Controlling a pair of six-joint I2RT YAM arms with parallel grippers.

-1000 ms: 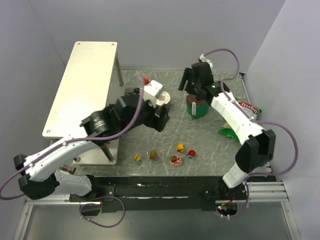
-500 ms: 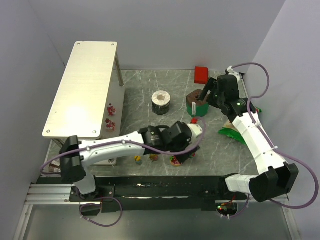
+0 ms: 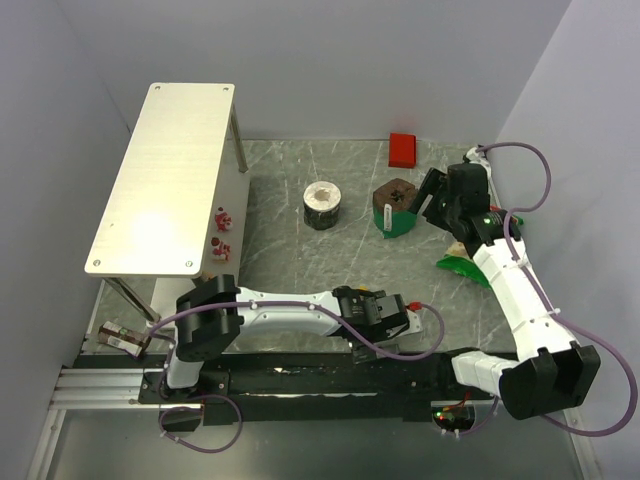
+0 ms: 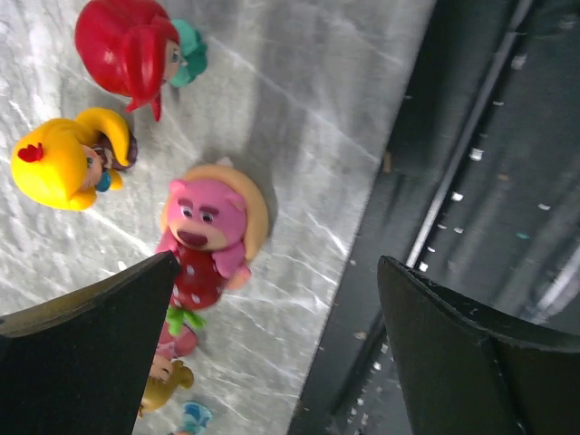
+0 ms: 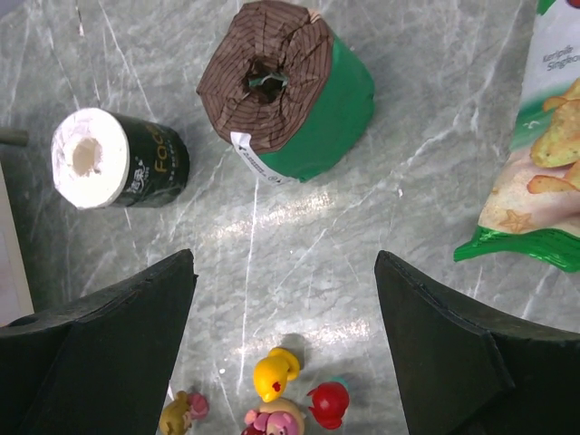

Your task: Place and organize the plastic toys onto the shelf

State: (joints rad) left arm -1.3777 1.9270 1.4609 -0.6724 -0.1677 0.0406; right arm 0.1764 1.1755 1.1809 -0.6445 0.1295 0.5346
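— Top external view: what is on the shelf [image 3: 165, 150] so far?

— No toy stands on its top plate. Two small red-and-white figures [image 3: 222, 218] show just past the plate's right edge. They look to be on the lower tier, though I cannot say that for certain. If they are, that is all that is done.

— And the rest?

— At least four lie on the table [image 3: 290, 270] near its front edge, well apart from the shelf. My left wrist camera shows a pink bear toy [image 4: 204, 240] with a yellow-haired toy [image 4: 63, 163] just beside it. A red-haired toy [image 4: 127, 45] lies beyond that, and a smaller figure [image 4: 166, 388] is partly hidden by my finger.

— Are you holding anything?

— No. My left gripper [image 4: 276, 272] hangs over that cluster with its jaws spread wide and nothing between them. The pink bear sits close by one finger, untouched as far as I can tell. My right gripper [image 5: 283, 272] is likewise wide apart and empty, hovering near the green-wrapped roll [image 5: 299, 91], away from the toys.

— So how far along?

— Early, I judge. Most toys are yet to be carried over, and arranging them on the shelf comes after that.
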